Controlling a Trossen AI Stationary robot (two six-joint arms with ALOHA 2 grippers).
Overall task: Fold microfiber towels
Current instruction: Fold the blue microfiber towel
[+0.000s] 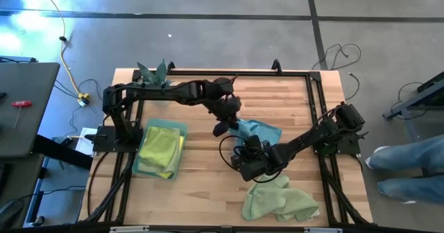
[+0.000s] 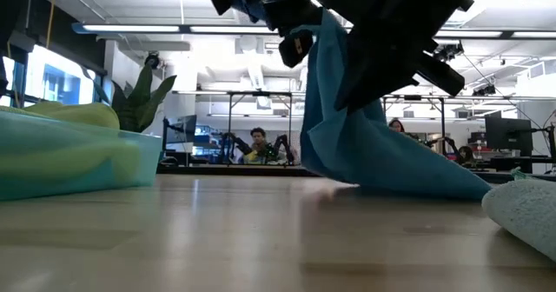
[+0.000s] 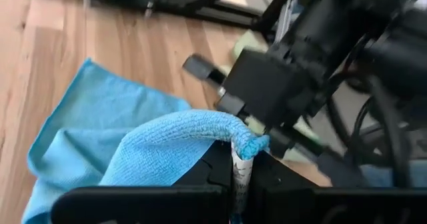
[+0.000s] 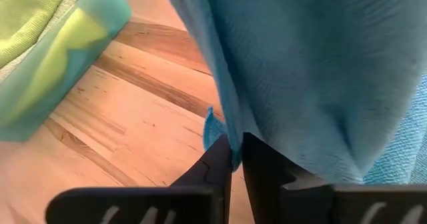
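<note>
A sky-blue towel (image 1: 262, 132) is held up near the table's middle by both grippers. It hangs as a drape in the low view (image 2: 347, 136), with its lower part on the wood. My left gripper (image 1: 223, 126) is shut on it from the far-left side. My right gripper (image 1: 243, 157) is shut on it from the near-right side. A crumpled pale green towel (image 1: 279, 201) lies near the front edge. A folded yellow-green towel (image 1: 159, 145) lies in a teal plastic bin at the left. My left gripper pinches a rolled corner of the blue towel (image 3: 241, 143), beside its white tag, between its two shut fingers. The cloth arches away from the fingers and falls slack onto the table (image 3: 80, 137). My right gripper pinches an edge of the blue towel (image 4: 225, 136) between its two shut fingers. The cloth hangs in folds in front of the fingers, raised off the wood there. Its lower end (image 2: 426, 186) rests on the table.
A small spiky green plant (image 1: 154, 72) stands at the table's far left corner. Bare wood (image 1: 201, 191) lies between the teal bin and the pale green towel. A black frame (image 1: 316, 101) runs around the table. A person's legs (image 1: 409, 167) show to the right of the table.
</note>
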